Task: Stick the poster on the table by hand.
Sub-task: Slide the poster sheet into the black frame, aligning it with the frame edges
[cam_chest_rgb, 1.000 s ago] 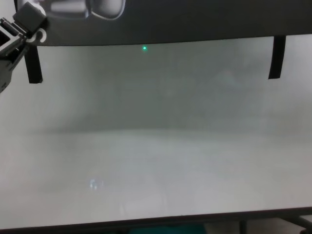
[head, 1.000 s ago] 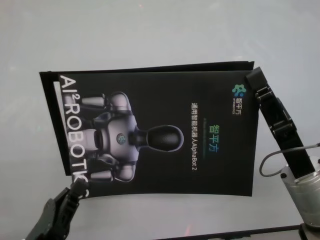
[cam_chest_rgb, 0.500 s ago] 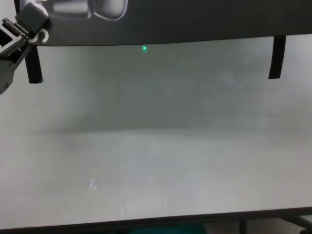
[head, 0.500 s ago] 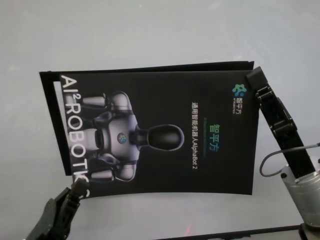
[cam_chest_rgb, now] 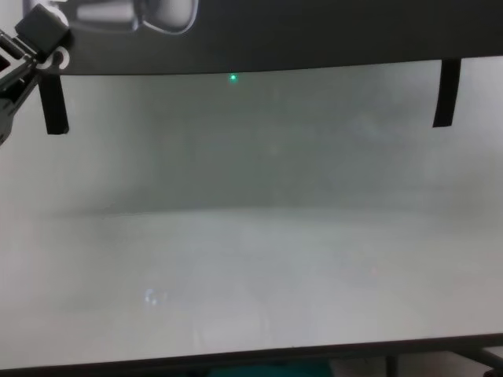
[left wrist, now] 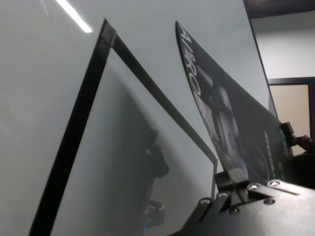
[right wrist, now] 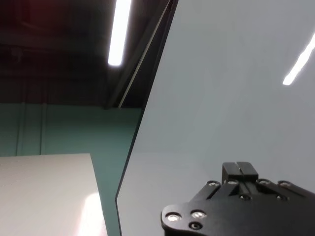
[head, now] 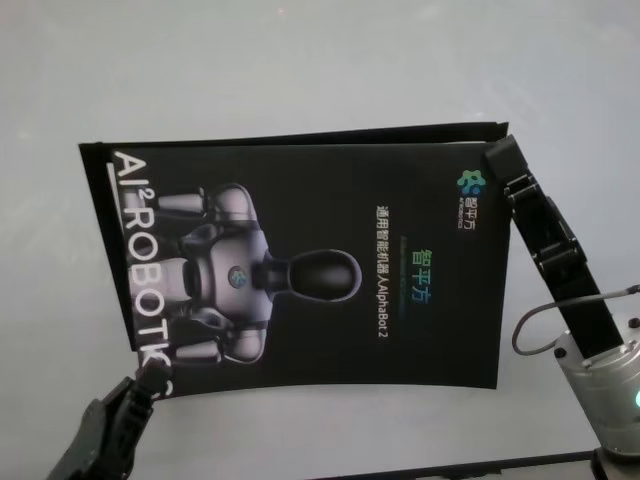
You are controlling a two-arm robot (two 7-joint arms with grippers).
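The black poster (head: 330,320) with the silver robot figure and white letters hangs a little above the white table (head: 300,60), casting a shadow on it. My left gripper (head: 150,375) is shut on its near left corner; the left wrist view shows its tip (left wrist: 231,178) against the sheet's edge (left wrist: 221,108). My right gripper (head: 497,157) has its shut black tip at the poster's far right corner; the right wrist view (right wrist: 239,169) shows the fingers together, with the sheet hidden there. In the chest view the poster's near edge (cam_chest_rgb: 314,31) runs along the top, by the left gripper (cam_chest_rgb: 38,31).
Two short black tape strips lie on the table, showing from under the poster's near edge, one on the left (cam_chest_rgb: 53,106) and one on the right (cam_chest_rgb: 446,93). The table's dark front edge (cam_chest_rgb: 251,357) runs along the bottom of the chest view. A grey cable (head: 535,335) loops beside my right wrist.
The poster and both gripper tips have shifted slightly to the left. Both grips look unchanged.
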